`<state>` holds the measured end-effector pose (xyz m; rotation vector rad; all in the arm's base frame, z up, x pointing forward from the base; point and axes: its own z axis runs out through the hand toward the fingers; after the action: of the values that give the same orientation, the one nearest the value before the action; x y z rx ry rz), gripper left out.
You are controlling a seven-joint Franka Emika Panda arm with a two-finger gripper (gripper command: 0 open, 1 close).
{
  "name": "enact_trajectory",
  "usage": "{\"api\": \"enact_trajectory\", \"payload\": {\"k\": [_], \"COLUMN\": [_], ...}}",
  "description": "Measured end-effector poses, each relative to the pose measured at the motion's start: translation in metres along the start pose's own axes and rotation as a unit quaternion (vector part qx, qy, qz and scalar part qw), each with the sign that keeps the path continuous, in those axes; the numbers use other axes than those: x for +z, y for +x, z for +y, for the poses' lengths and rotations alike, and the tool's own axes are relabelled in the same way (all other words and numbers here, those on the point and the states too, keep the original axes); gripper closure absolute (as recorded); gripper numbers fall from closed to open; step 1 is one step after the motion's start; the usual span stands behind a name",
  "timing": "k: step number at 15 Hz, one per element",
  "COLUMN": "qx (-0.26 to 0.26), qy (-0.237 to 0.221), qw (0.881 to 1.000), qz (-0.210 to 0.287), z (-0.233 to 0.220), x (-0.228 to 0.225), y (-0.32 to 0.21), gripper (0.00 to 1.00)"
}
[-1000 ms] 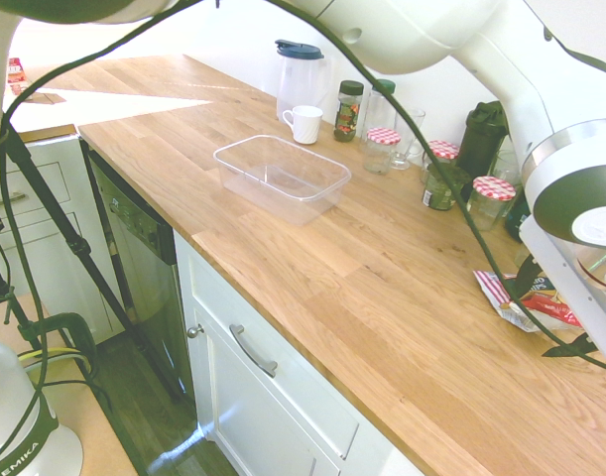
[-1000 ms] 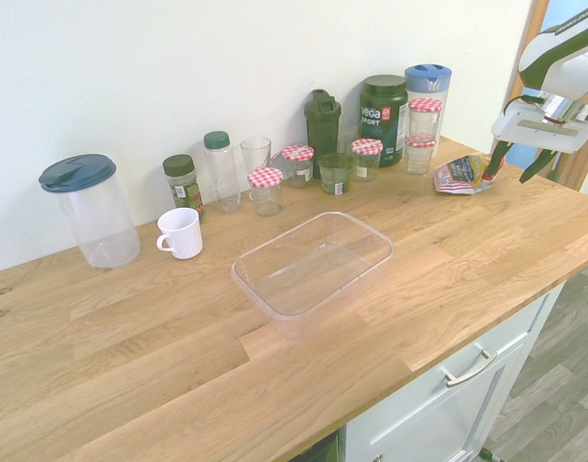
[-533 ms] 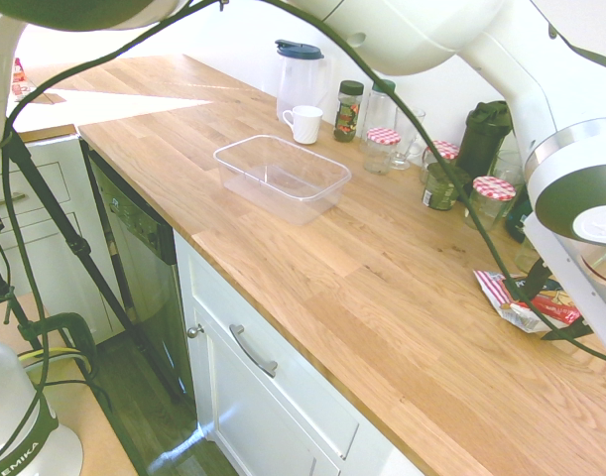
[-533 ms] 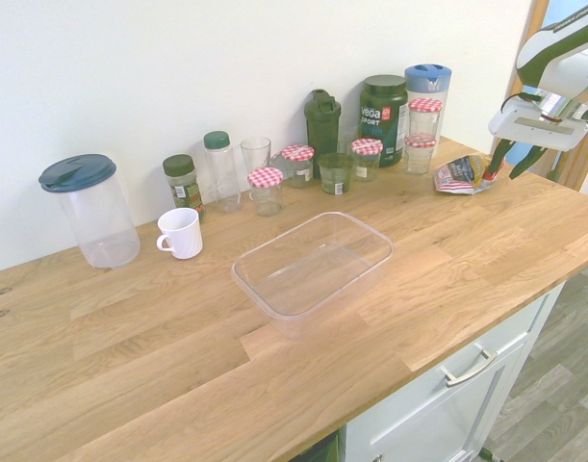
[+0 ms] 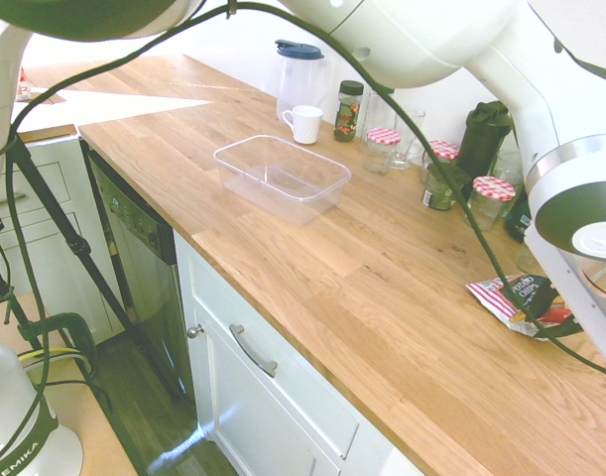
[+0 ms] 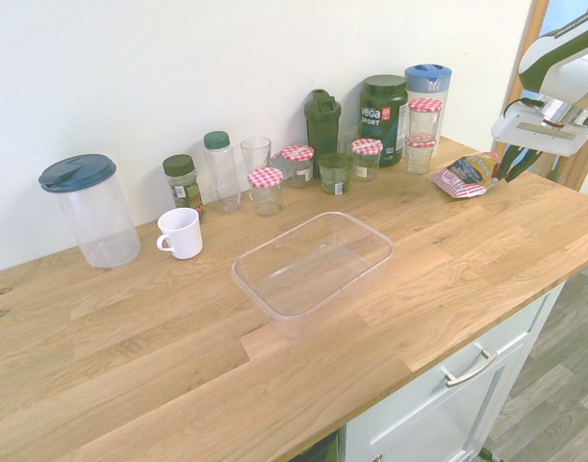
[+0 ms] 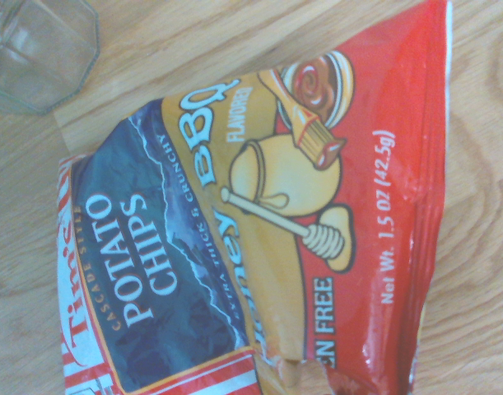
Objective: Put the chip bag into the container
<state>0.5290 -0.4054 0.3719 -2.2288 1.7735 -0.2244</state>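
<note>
The chip bag [image 5: 506, 296] [image 6: 464, 176], red-and-white striped with a dark "POTATO CHIPS" label, lies at the far end of the wooden counter, near the wall. It fills the wrist view [image 7: 251, 230]. My gripper [image 5: 548, 312] [image 6: 508, 166] is down at the bag's end, shut on the chip bag, whose label side is tipped up. The container [image 5: 281, 171] [image 6: 311, 265], a clear shallow rectangular tub, stands empty in the middle of the counter, well away from the gripper.
Along the wall stand a clear pitcher [image 6: 89, 210], a white mug [image 6: 181, 233], spice bottles, jars with red-checked lids [image 6: 267, 190] and dark green tubs [image 6: 383, 115]. A glass [image 7: 37, 49] stands close to the bag. The counter's front edge [image 5: 283, 327] drops to cabinets.
The fingers have come together on the bag's end. The bag has tipped up, so its label now faces outward.
</note>
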Motion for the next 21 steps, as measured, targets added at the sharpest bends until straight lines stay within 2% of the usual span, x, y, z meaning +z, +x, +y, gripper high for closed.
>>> {"api": "enact_trajectory", "payload": {"k": [7,9,11,15,21], "qx": [-0.008,-0.026,-0.049,-0.097,-0.167], "qy": [0.006,0.007,0.013,0.015,0.007], "qw": [1.000,0.999,0.997,0.990,0.977], "qz": [0.014,0.029,0.052,0.100,0.134], "z": [-0.003,-0.011,-0.029,-0.077,-0.131], "x": [-0.007,-0.024,-0.061,-0.138,-0.175], "y": [0.000,-0.007,-0.026,-0.112,-0.294], "gripper": [1.00,1.00,1.00,1.00,1.00]}}
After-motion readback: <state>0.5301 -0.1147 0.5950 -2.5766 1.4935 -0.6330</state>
